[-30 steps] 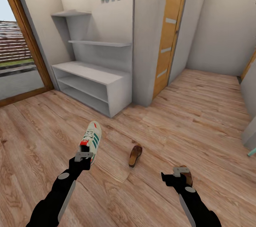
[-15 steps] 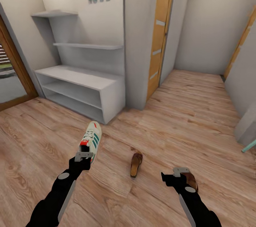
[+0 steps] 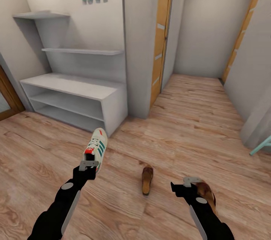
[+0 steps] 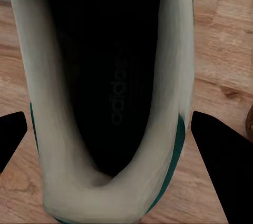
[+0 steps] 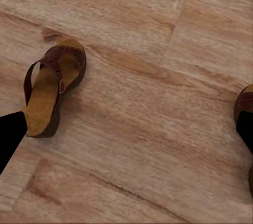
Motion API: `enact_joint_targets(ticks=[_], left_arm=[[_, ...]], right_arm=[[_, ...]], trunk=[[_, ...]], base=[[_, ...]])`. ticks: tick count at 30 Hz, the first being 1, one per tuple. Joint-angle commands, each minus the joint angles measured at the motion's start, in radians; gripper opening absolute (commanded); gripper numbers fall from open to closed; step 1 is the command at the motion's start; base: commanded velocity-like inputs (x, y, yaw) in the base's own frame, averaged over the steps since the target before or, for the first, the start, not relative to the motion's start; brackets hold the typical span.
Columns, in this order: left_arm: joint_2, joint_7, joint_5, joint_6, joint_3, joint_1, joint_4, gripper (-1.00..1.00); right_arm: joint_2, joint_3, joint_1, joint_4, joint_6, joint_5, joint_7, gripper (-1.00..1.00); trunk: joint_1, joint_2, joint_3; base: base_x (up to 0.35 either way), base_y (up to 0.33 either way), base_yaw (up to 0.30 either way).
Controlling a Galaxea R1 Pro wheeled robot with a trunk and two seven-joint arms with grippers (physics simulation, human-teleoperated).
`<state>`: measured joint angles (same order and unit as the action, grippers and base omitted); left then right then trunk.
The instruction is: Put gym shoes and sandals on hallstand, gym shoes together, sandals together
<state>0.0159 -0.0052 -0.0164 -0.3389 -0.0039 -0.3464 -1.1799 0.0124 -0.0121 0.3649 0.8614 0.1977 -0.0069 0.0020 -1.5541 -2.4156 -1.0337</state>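
My left gripper (image 3: 89,165) is shut on the heel of a white gym shoe (image 3: 97,146) with green stripes, held above the corridor floor (image 3: 180,131). In the left wrist view the shoe's dark inside (image 4: 110,76) sits between the two fingers (image 4: 224,166). The other gym shoe is out of view. One brown sandal (image 3: 147,180) (image 5: 52,89) lies on the floor between my arms. The second sandal (image 3: 206,193) (image 5: 244,105) lies just beyond my right gripper (image 3: 184,184), which is open and empty. The pale grey hallstand (image 3: 71,85) stands against the wall ahead on the left, its shelves bare.
A grey wall pillar (image 3: 137,44) stands right of the hallstand, with an orange wooden door (image 3: 160,40) behind it. The corridor runs on to the back right. A teal object (image 3: 261,146) pokes in at the right edge by a grey wall.
The whole view has swung to the right, so the hallstand and window frame slid left. Both arms hold the same pose, the left still gripping the shoe.
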Motion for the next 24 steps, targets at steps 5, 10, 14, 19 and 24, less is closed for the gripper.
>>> enact_joint_targets(ticks=[5, 10, 14, 19, 24], left_arm=[[0.0, -0.001, -0.002, -0.005, -0.001, 0.0, -0.001, -1.0], [0.0, -0.001, -0.002, -0.005, -0.001, 0.0, -0.001, -1.0], [-0.001, -0.001, -0.002, -0.005, -0.001, 0.0, -0.001, -1.0], [-0.001, -0.001, -0.002, -0.005, -0.001, 0.0, -0.001, -1.0], [-0.01, -0.002, -0.002, -0.004, -0.001, 0.0, 0.0, -1.0]], right_arm=[[0.0, -0.003, 0.0, 0.002, 0.006, -0.001, 0.0, 1.0], [0.0, -0.002, 0.0, 0.002, 0.006, 0.0, 0.0, 1.0], [0.0, -0.003, 0.0, 0.001, 0.006, -0.001, 0.001, 1.0], [0.0, -0.003, 0.0, 0.002, 0.005, -0.001, 0.001, 1.0], [0.0, -0.003, 0.0, 0.002, 0.005, -0.001, 0.001, 1.0]], trunk=[[0.0, 0.0, 0.0], [0.0, 0.0, 0.0], [0.0, 0.0, 0.0], [0.0, 0.0, 0.0], [0.0, 0.0, 0.0]], base=[[0.019, 0.315, -0.017], [0.009, 0.316, -0.001], [0.22, 0.268, 0.0], [0.237, 0.259, 0.0], [0.24, 0.257, -0.064]])
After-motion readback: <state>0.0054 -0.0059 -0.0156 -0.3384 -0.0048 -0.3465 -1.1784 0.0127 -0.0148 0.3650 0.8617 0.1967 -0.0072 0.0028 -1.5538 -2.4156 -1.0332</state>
